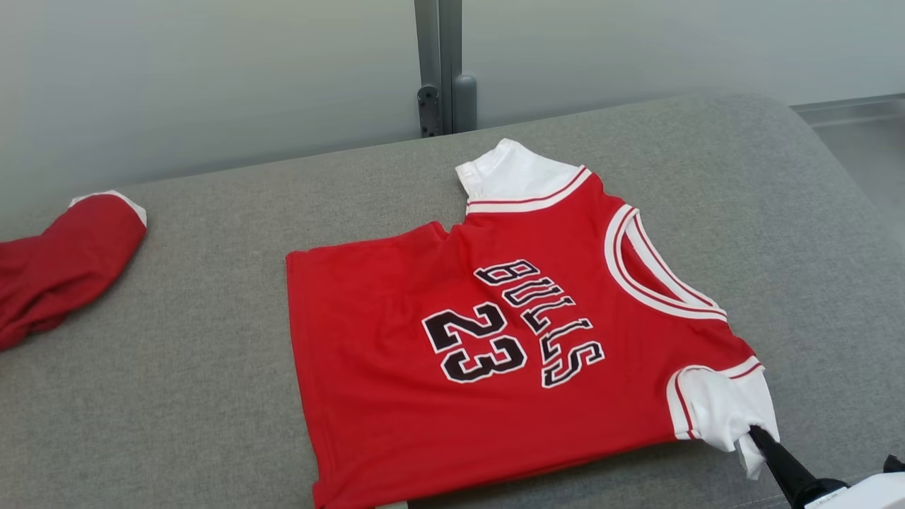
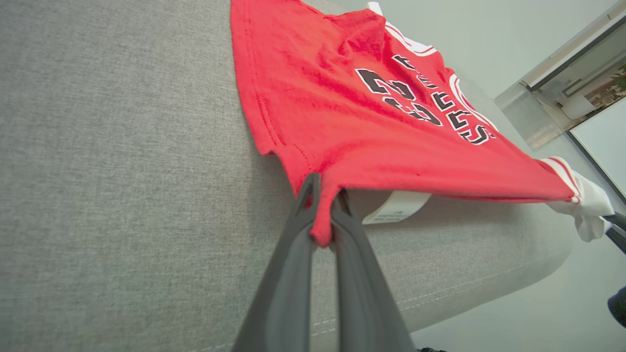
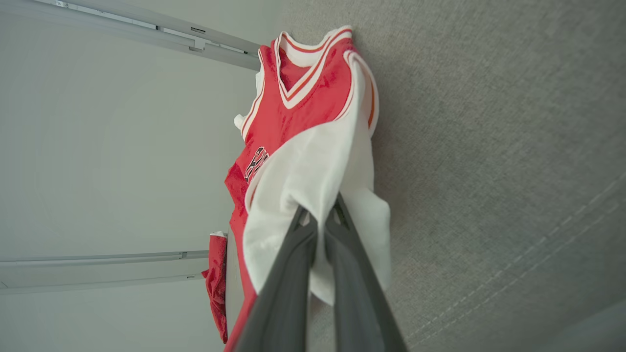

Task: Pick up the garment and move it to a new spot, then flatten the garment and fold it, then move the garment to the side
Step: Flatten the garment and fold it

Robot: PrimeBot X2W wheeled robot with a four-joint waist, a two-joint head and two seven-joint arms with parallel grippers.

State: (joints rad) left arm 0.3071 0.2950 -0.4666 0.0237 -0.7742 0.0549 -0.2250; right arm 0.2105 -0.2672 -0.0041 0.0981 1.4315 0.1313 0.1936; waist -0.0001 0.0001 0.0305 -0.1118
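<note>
- Here's the jersey, red with the number 23 face up, lying mid-way across the grey cushion, a little toward the robot's right.
- Its long axis, collar to hem, runs side to side in front of the robot: neckline to the right, hem to the left.
- The right gripper has its fingers pressed together on the near white sleeve. The right wrist view shows the cloth bunched between the two dark fingers.
- The left gripper is closed too, pinching the near hem corner, and a nub of red fabric pokes out below the tips.
- So each arm holds the end nearer to it, and the jersey's near long edge is drawn taut between them.
- That edge looks raised off the cushion, with a shadow beneath it and a white label hanging under. From this low angle I can't be sure how much of it is clear.
- The far sleeve and the rest of the body lie flat, away from both grippers.
- What matters for the coming move is that the free half lies straight ahead of both hands, across the long axis. A fold would carry the near edge forward over the lettering, both arms together and level, or the edge will skew.
- Well apart on the left, a second red garment lies crumpled at the cushion's edge.
</note>
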